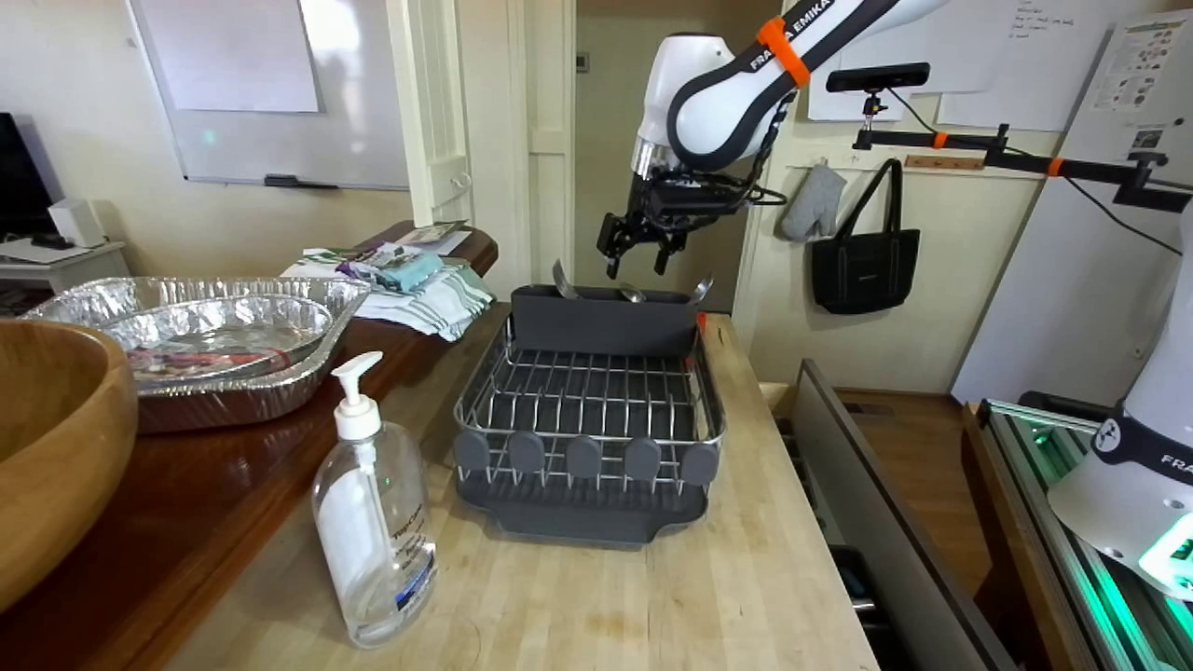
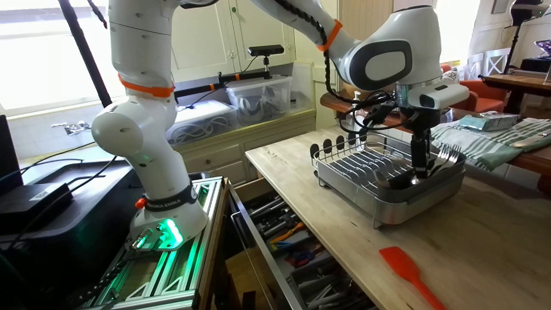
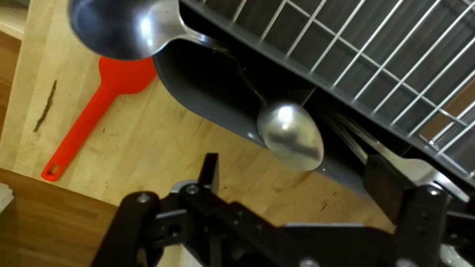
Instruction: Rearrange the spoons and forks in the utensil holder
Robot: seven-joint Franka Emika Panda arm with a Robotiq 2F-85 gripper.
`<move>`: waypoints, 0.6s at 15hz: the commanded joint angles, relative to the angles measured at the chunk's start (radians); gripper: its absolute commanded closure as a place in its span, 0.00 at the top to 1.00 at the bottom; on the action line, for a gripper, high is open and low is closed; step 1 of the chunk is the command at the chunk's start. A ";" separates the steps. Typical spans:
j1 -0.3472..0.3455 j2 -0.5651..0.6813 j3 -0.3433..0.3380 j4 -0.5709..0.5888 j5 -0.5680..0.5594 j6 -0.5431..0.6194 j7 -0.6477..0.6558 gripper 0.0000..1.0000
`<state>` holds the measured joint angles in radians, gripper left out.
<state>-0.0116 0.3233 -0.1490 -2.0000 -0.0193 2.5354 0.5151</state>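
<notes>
The dark grey utensil holder [image 1: 604,321] sits at one end of the dish rack [image 1: 587,410]; its rim also shows in the wrist view [image 3: 207,109]. A large spoon [image 3: 126,29] stands at one end of the holder. A smaller spoon [image 3: 291,137] leans out over the rim near the middle. Forks [image 2: 447,157] stand together at the end away from the robot base; they also show in the wrist view [image 3: 412,168]. My gripper [image 3: 292,168] is open and empty above the holder. In an exterior view the gripper [image 1: 637,266] is just above the middle spoon [image 1: 632,294].
A red spatula [image 2: 404,265] lies on the wooden counter [image 2: 473,241]. An open drawer [image 2: 292,245] with utensils is between counter and robot base. A soap bottle [image 1: 377,522], foil trays [image 1: 242,401], a wooden bowl [image 1: 56,447] and striped towels [image 1: 438,303] are nearby.
</notes>
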 commanded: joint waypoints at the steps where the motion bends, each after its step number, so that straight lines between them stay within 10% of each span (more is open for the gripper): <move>1: 0.029 -0.016 -0.023 -0.034 -0.051 0.042 0.020 1.00; 9: 0.045 0.031 -0.067 0.044 -0.077 -0.046 0.165 1.00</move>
<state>0.0187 0.3272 -0.1993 -1.9969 -0.0744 2.5409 0.6172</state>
